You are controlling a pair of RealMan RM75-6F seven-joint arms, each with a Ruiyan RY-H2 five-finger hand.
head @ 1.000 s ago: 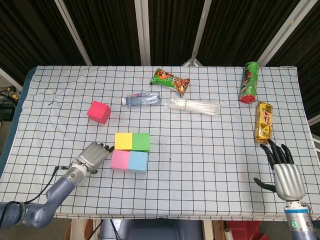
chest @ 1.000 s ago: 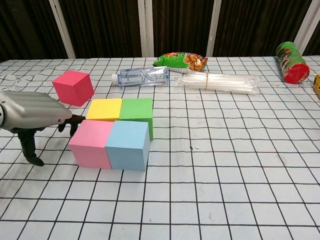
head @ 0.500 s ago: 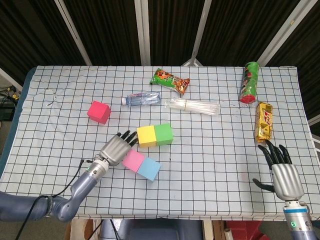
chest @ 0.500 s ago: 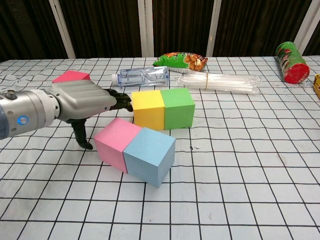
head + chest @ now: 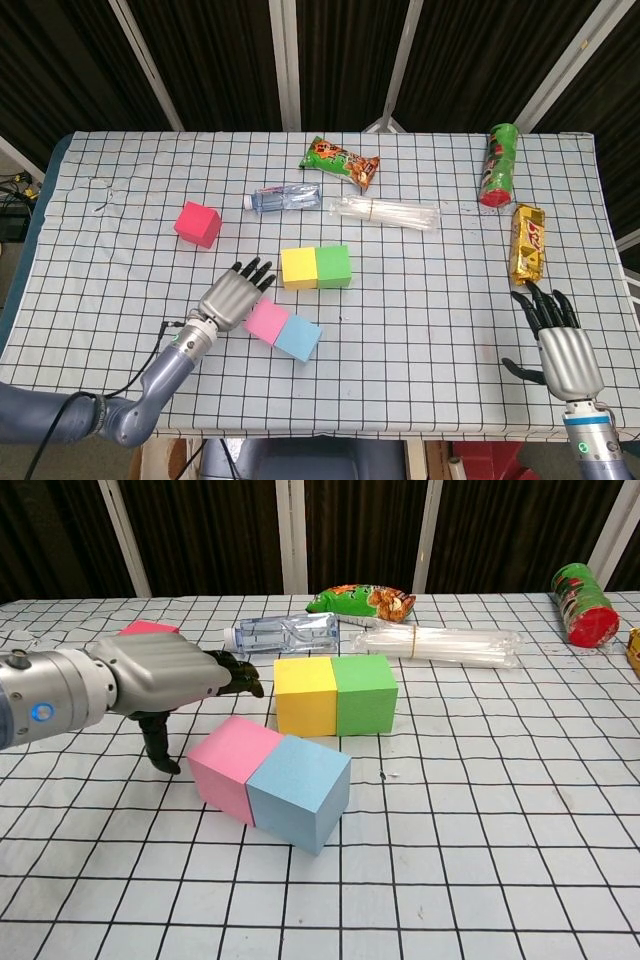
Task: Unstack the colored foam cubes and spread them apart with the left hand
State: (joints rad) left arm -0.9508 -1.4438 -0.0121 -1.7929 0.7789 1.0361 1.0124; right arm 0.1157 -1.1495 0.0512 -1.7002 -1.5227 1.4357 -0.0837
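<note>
While the left hand [image 5: 233, 296] is held flat with fingers spread just left of the yellow cube [image 5: 298, 268], nothing is gripped. The green cube [image 5: 333, 266] is joined to it; the pink cube [image 5: 266, 320] and blue cube [image 5: 298, 338] lie nearer, seemingly touching. The right hand [image 5: 562, 350] is spread at the counter's [image 5: 420, 300] near right.

The left hand [image 5: 234, 296] is flat and holds nothing, just left of the pink cube [image 5: 266, 320], which touches the blue cube [image 5: 299, 339]. Just past them, a small gap away, the yellow cube [image 5: 298, 268] and green cube [image 5: 333, 266] sit side by side. The red cube [image 5: 197, 223] is farther back on the left, with bare cloth between. A water bottle [image 5: 284, 197] and a clear packet [image 5: 385, 212] lie across the back. The wide stretch of table [image 5: 430, 300] to the right has room to pass.
</note>
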